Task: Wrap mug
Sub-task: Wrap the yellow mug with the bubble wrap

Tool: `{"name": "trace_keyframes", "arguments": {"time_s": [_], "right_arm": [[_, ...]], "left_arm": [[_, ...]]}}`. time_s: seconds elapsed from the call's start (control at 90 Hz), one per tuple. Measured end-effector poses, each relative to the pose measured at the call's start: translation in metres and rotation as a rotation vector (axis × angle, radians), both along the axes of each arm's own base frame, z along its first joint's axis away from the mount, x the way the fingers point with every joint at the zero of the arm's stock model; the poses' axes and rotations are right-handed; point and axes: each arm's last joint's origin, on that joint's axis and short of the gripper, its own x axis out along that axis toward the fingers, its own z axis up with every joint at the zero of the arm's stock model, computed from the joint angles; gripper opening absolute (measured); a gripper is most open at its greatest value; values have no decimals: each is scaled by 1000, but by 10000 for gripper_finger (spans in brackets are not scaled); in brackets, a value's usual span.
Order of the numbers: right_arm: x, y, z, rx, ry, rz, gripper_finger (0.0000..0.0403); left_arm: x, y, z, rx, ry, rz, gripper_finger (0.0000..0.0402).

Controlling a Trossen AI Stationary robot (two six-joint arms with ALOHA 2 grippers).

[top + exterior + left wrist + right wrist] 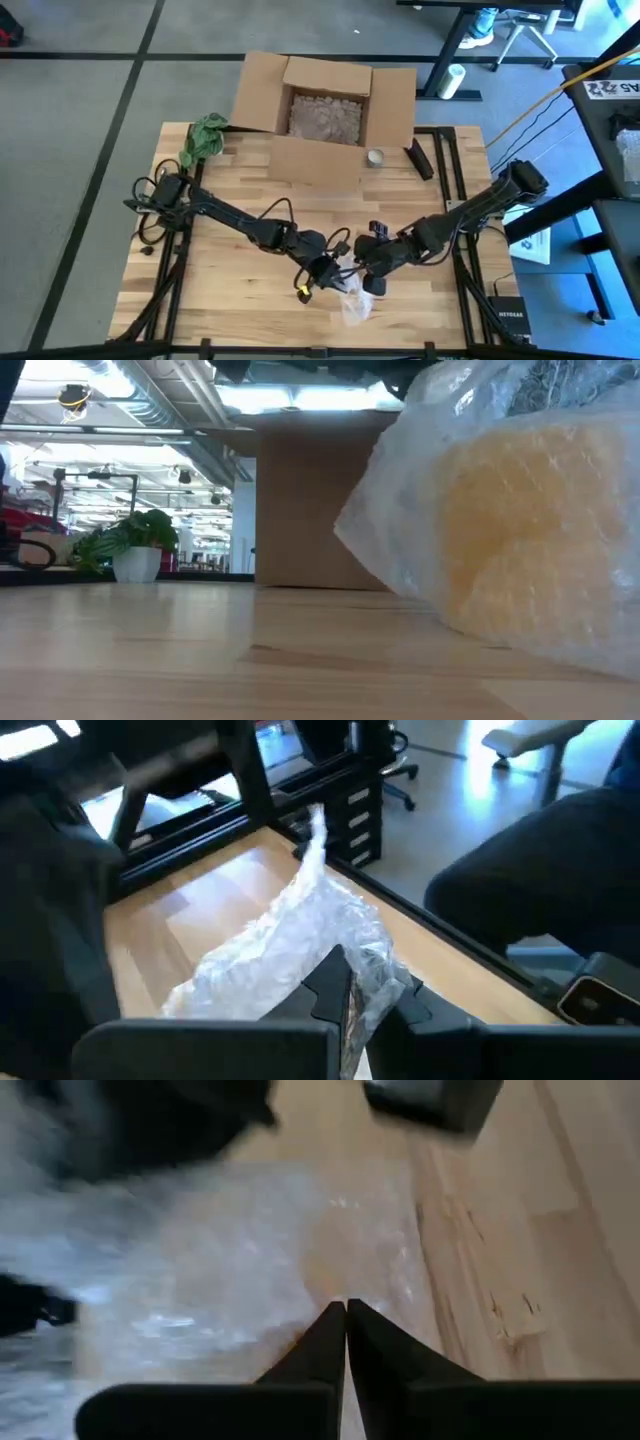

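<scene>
The yellow mug [540, 550] sits inside bubble wrap [354, 300] at the front of the surface [230, 290]. Left hand [345, 1005] grips the wrap; right hand [346, 1320] is closed beside it. If the left hand loses the thin film, the wrap may spring open.

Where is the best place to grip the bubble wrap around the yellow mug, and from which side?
Probably the loose tail of the bubble wrap, on the side toward the table's near edge, approached from above. There it is thin, flat film clear of the yellow mug, so fingers can pinch it.
</scene>
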Motion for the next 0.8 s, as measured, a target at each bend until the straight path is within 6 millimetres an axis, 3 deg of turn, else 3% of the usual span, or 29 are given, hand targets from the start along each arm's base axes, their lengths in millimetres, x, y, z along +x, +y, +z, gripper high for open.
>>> {"name": "trace_keyframes", "arguments": {"time_s": [0.289,0.467,0.8], "right_arm": [[-2,19,10,101,-17,109,0],[-8,28,3,134,-1,119,0],[-2,33,-15,97,21,123,0]], "left_arm": [[24,3,-34,-34,93,-10,0],[30,7,-37,-49,99,-5,0],[27,9,-36,-30,148,0,0]]}}
